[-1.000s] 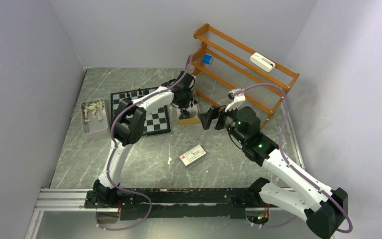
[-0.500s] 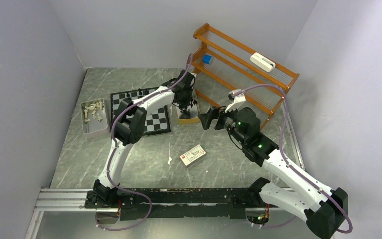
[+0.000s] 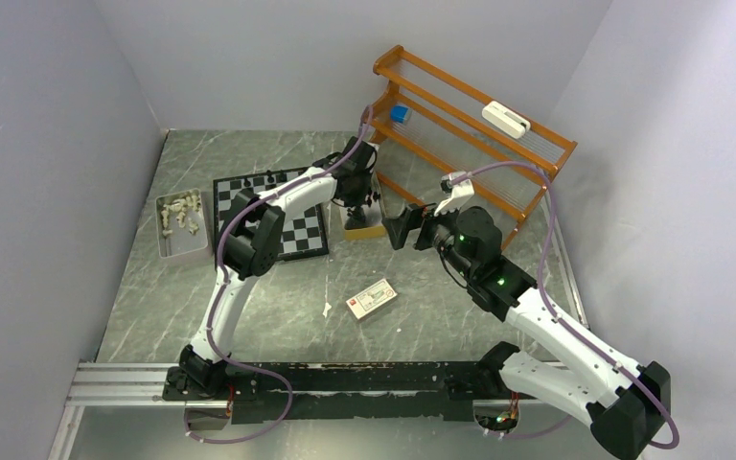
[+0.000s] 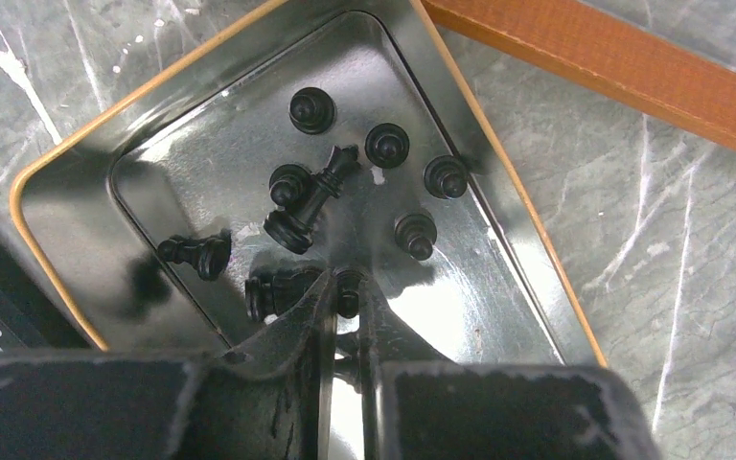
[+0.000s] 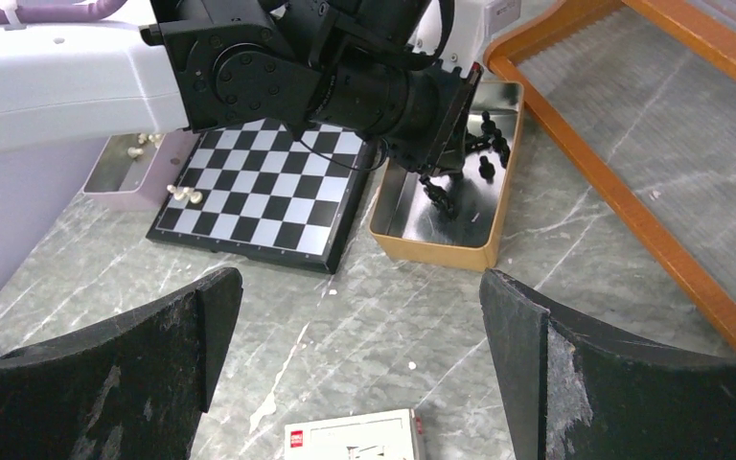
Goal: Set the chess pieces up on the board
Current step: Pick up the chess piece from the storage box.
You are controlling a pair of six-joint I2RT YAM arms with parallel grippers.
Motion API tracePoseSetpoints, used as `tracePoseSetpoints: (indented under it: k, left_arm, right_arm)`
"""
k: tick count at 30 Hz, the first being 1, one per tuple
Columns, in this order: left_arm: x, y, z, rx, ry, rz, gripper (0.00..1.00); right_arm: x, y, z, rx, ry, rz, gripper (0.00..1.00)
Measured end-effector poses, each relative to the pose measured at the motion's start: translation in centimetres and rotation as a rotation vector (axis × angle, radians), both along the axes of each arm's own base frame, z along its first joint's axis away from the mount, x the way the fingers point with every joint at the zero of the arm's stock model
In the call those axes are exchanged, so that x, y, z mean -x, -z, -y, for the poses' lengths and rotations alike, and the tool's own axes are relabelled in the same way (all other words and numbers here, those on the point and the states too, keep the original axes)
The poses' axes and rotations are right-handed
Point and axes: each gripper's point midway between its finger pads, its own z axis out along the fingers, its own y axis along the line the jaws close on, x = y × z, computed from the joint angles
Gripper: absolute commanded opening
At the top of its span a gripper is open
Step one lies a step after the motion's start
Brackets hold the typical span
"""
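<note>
Fig.: my two arms. The left arm (image 3: 283, 196) and right arm (image 3: 556, 331) wear white shells with black joint housings, above black bases (image 3: 196, 369) at the bottom of the frame. A lilac cable (image 3: 548, 230) loops along each. Green lamps (image 3: 460, 237) dot the right arm's dark wrist block. My left gripper (image 4: 347, 287) and right gripper (image 5: 359, 283) have matt black, scuffed fingers (image 5: 86, 383)

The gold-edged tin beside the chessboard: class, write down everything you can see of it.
The tin is a shallow rectangular tray with rounded corners, shiny metal inside, tan-gold outside. It lies flat on the marble table, between the chessboard and the wooden rack. Black pieces lie scattered in it; the left gripper reaches in, pinching a pawn.
</note>
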Motion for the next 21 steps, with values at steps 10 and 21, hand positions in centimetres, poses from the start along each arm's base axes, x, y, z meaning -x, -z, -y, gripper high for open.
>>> tracePoseSetpoints:
  k: [10,21]
  left_arm:
    - [-0.1,-1.0,0.0,0.007,0.002,0.013,0.11]
    - [-0.1,-10.0,-0.5,0.094,-0.017,0.121,0.13]
  right_arm:
    - [0.0,0.1,0.1,0.0,0.003,0.0,1.0]
    - [0.3,1.2,0.0,0.004,-0.009,-0.018,1.0]
